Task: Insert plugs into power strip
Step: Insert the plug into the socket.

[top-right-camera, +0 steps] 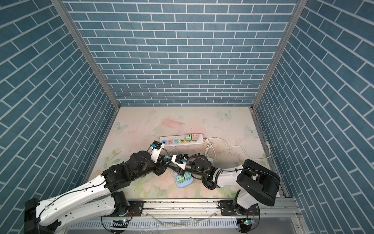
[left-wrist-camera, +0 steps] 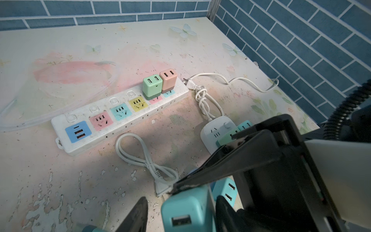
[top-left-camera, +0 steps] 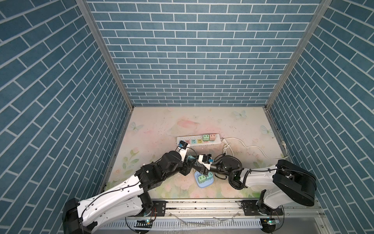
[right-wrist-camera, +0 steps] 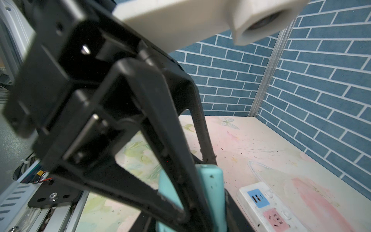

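Note:
A teal plug [left-wrist-camera: 188, 209] hangs above the table between the two arms, where they meet in a top view [top-left-camera: 190, 158]. My right gripper [right-wrist-camera: 188, 219] is shut on this plug [right-wrist-camera: 212, 192]. My left gripper [left-wrist-camera: 180, 215] straddles the same plug. One of its fingers [left-wrist-camera: 226, 211] touches the plug, and a gap shows at the other finger [left-wrist-camera: 138, 217]. The white power strip [left-wrist-camera: 120, 114] lies beyond, with a green plug [left-wrist-camera: 152, 85] and a pinkish-tan plug [left-wrist-camera: 168, 79] seated at its far end. Its pink, teal and yellow sockets stand free.
A blue tray [top-left-camera: 202, 184] under the grippers carries green and teal plugs [top-left-camera: 202, 178]. A small white socket block [left-wrist-camera: 216, 132] with more plugs lies near the strip's end. A looped white cord [left-wrist-camera: 144, 158] and a long white cable [top-left-camera: 253, 150] lie on the table. Brick-patterned walls enclose three sides.

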Available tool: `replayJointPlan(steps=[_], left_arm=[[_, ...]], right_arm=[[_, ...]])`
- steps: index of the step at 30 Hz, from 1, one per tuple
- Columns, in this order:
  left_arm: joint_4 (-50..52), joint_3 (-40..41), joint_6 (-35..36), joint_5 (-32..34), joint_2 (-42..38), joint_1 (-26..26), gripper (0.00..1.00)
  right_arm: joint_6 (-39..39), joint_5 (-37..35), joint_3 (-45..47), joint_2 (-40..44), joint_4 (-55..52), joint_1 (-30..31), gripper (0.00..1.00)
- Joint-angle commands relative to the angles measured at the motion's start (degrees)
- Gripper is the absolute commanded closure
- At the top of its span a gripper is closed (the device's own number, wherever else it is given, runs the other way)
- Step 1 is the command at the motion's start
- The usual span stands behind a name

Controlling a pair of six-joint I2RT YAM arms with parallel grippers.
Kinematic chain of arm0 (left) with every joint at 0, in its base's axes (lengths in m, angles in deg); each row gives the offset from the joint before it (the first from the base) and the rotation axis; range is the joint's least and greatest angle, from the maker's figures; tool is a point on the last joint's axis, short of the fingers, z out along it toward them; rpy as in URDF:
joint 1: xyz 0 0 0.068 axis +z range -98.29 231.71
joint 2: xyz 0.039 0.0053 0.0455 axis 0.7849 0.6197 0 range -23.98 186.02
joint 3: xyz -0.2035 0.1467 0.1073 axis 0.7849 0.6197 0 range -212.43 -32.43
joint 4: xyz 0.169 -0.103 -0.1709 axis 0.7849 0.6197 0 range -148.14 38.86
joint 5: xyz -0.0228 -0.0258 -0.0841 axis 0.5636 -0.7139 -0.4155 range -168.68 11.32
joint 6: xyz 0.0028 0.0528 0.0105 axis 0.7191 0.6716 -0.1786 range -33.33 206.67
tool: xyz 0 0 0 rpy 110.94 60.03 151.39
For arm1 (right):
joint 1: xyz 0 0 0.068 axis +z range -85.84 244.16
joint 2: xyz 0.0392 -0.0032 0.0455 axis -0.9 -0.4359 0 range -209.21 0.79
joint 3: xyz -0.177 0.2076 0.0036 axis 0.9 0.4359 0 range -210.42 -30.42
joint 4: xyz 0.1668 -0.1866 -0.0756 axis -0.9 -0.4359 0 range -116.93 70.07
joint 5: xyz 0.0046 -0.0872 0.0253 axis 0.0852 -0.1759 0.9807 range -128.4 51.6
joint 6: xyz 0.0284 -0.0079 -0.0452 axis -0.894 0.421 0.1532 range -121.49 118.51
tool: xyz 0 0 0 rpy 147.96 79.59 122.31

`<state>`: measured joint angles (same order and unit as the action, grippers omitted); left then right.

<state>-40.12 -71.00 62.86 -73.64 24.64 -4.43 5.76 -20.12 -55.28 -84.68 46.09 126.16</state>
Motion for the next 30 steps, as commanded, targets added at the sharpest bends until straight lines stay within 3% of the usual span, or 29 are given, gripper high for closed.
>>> replayJointPlan(steps=[1,5,12,14,18,21,24,26,30], left_arm=[[-0.8,-1.2,0.8,-1.3,0.9,-0.1,0.48],[-1.3,-1.1,1.1,-2.5,1.6,-0.2,0.54],[-1.8,-1.2,2.0,-4.1,2.0,-0.1,0.88],[-2.2,-1.2,2.4,-4.5,2.0,-0.2,0.94],[-1.6,-3.1,3.6,-4.3,2.1,-0.1,1.0],[0.8,-5.2,5.1,-3.0,2.3,-0.2,1.0],[3.9,-8.6,7.2,-0.5,2.0,-0.1,1.0],[5.5,-10.5,8.8,1.4,1.7,-0.1,1.0],[7.3,-13.9,13.5,5.5,0.4,-0.1,1.0]], right_arm=[[-0.7,1.2,0.6,1.8,3.9,0.6,1.0],[-0.3,0.8,0.7,1.8,4.2,0.7,1.0],[0.0,-0.8,1.3,1.9,5.0,0.8,1.0],[-0.5,-1.5,1.5,2.1,5.1,0.8,0.87],[0.3,-3.7,2.8,2.8,6.5,0.8,0.48],[1.3,-6.3,3.9,4.4,6.5,0.8,0.31],[2.8,-10.0,4.5,6.9,4.6,0.7,0.2],[3.8,-12.7,4.2,8.6,2.5,0.7,0.01],[5.6,-18.5,4.0,12.8,-0.2,-0.3,0.01]])
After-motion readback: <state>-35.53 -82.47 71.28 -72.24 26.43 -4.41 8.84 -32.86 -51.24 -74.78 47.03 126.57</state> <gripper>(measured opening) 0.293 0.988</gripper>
